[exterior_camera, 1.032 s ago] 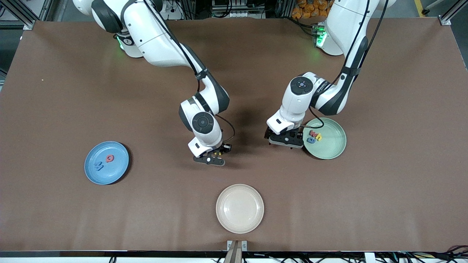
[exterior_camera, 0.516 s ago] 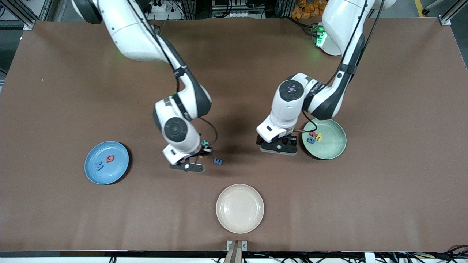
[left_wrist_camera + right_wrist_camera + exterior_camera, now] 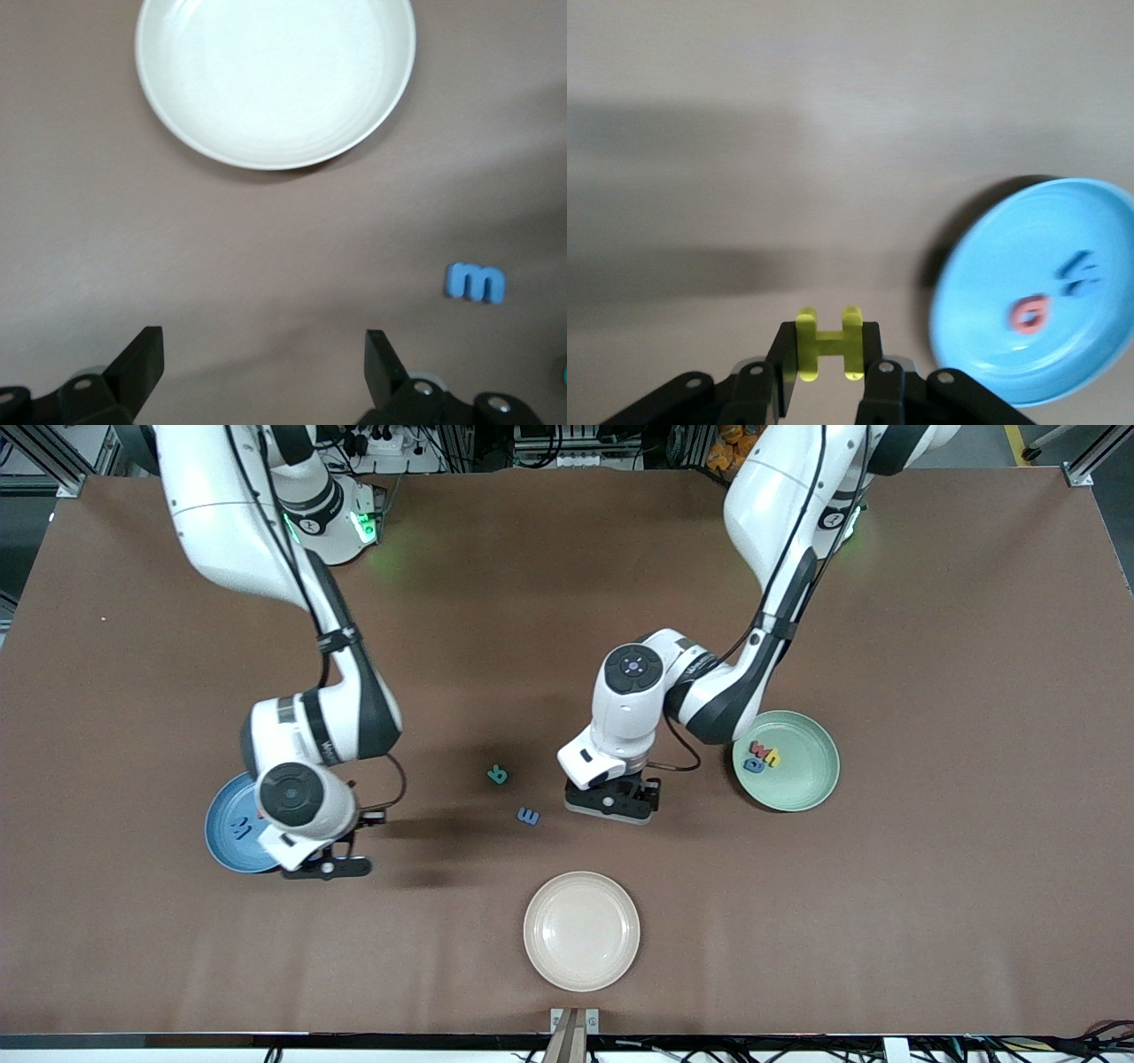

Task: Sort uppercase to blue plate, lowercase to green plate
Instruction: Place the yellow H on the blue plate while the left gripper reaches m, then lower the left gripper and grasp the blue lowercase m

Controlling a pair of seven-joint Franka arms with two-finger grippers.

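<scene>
My right gripper (image 3: 326, 865) is shut on the yellow H (image 3: 829, 343) and hangs by the edge of the blue plate (image 3: 217, 843), on the side toward the table's middle. The blue plate (image 3: 983, 292) holds the red Q (image 3: 1029, 314) and the blue M (image 3: 240, 829). The teal R (image 3: 498, 774) and the rounded blue m (image 3: 529, 816) lie on the table's middle. My left gripper (image 3: 611, 804) stands open over bare table beside the m (image 3: 476, 282), with nothing between its fingers. The green plate (image 3: 802, 781) carries the red w (image 3: 759, 748), yellow h (image 3: 772, 758) and blue a (image 3: 753, 765).
A cream plate (image 3: 581, 930) sits nearer the front camera than the loose letters, and it shows in the left wrist view too (image 3: 275, 80). The right arm's forearm covers part of the blue plate in the front view.
The right arm swung from the table's middle to the blue plate, carrying the H. The left gripper moved from the green plate toward the middle. R and m are now uncovered.
</scene>
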